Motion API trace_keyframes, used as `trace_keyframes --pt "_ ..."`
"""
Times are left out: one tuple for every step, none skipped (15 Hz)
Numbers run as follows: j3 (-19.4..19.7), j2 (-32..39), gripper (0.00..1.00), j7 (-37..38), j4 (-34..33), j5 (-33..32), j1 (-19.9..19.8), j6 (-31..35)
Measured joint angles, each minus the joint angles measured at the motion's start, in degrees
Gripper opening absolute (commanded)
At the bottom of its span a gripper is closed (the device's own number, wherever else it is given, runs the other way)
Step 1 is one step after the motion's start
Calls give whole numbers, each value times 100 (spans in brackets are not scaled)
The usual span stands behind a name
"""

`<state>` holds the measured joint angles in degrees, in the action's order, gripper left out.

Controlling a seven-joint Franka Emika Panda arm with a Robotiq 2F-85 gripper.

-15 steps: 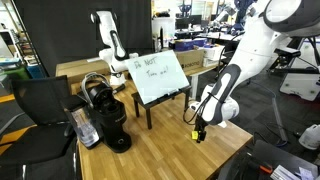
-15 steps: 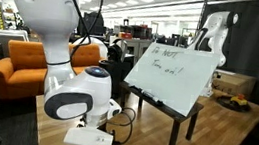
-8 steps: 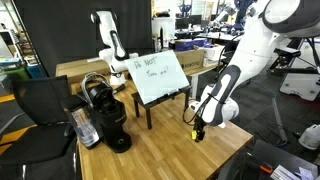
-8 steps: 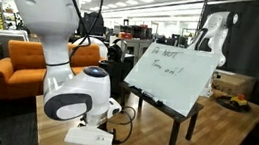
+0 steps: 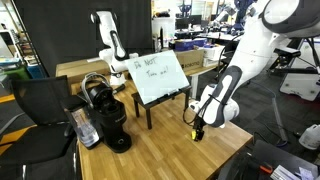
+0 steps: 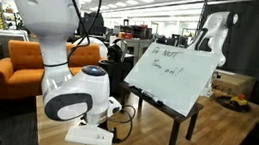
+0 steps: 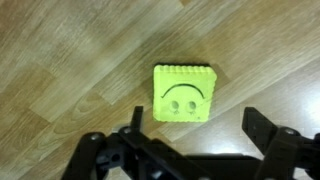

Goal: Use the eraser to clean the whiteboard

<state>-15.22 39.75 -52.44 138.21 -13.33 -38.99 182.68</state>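
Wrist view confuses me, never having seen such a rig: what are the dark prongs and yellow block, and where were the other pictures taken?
That picture comes from a camera on the arm's wrist, looking down. The dark prongs are the fingers of the claw, open and holding nothing. Beneath it the yellow eraser, marked with a smiley, lies on the wooden table. The other two pictures come from cameras outside the robot. Both show the white robot arm bent over the table and the handwritten whiteboard on its stand; in an exterior view there is also a black coffee machine.
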Motion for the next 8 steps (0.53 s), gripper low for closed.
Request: trace_keyframes --pt "24 0 100 19 0 -10 12 9" --pt "50 0 100 44 0 -26 26 22" --pt "80 0 100 75 0 -44 44 33" --pt "108 0 100 107 0 -64 60 43" --pt "133 0 100 138 0 -78 75 48" --pt "160 0 100 171 0 -87 95 51" --pt "186 0 100 198 0 -93 120 53" --pt "211 0 100 219 0 -95 147 54"
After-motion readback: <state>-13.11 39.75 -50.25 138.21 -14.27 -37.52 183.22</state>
